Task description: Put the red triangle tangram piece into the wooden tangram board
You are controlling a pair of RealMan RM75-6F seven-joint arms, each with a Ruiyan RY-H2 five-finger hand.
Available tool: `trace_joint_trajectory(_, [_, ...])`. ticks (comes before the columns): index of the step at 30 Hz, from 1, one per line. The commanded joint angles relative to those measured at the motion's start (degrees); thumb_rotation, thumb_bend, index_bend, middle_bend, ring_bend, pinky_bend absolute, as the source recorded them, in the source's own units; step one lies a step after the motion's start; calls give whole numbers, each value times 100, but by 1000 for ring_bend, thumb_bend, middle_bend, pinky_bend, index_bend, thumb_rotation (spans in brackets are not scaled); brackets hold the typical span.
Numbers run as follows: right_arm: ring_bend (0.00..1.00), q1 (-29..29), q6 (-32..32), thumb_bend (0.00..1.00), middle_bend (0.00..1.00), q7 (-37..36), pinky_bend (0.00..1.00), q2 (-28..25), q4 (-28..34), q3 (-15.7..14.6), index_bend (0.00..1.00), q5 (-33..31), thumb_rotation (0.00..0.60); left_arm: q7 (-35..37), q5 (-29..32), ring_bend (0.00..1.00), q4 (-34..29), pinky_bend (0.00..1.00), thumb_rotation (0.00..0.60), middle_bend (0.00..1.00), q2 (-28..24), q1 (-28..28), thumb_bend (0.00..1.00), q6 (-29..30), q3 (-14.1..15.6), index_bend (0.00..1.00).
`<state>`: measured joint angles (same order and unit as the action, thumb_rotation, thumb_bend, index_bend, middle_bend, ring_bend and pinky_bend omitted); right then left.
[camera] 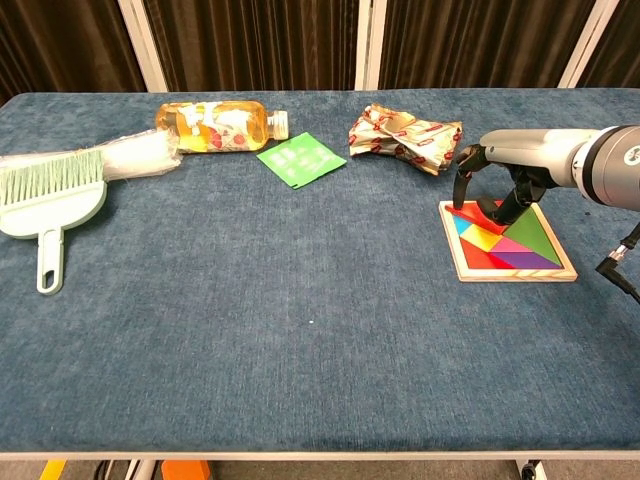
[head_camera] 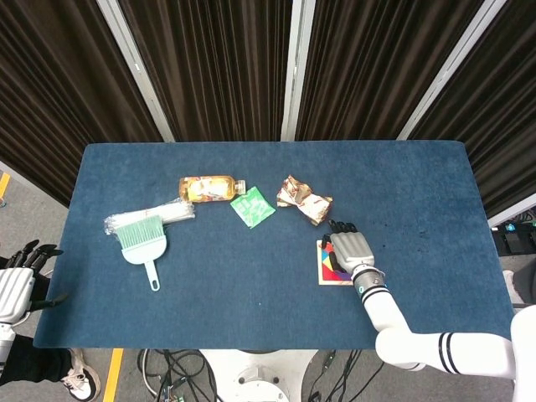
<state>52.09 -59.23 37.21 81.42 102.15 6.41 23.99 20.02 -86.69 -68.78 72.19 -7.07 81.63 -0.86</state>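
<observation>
While the head camera looks down on the blue table (head_camera: 419,184), the right hand (head_camera: 351,249) covers most of the wooden tangram board (head_camera: 323,275); the left hand (head_camera: 17,285) hangs off the table's edge, fingers spread, holding nothing. From the chest view, the right hand (camera: 500,170) arches over the board (camera: 508,272), fingertips (camera: 500,212) down on the red triangle piece (camera: 478,213) lying in its far corner; whether they grip it I cannot tell.

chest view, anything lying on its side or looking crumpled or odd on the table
Yes. The clear plastic bottle of amber liquid lies on its side at the back of the blue table, cap pointing right. The patterned wrapper beside the wooden tangram board is crumpled. The board itself lies flat under the right hand.
</observation>
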Motion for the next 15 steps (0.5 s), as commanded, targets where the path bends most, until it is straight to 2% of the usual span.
trace_joint_trajectory(1, [0, 10, -8, 571, 0, 14, 0, -11, -6, -10, 376, -44, 600, 9, 3, 68, 9, 171, 600, 170, 4, 2, 30, -1, 0, 249])
trace_joint_trajectory(15, [0, 4, 26, 565, 0, -114, 0, -38, 59, 12, 372, 115, 600, 27, -7, 67, 28, 171, 600, 170, 10, 3, 30, 16, -6, 249])
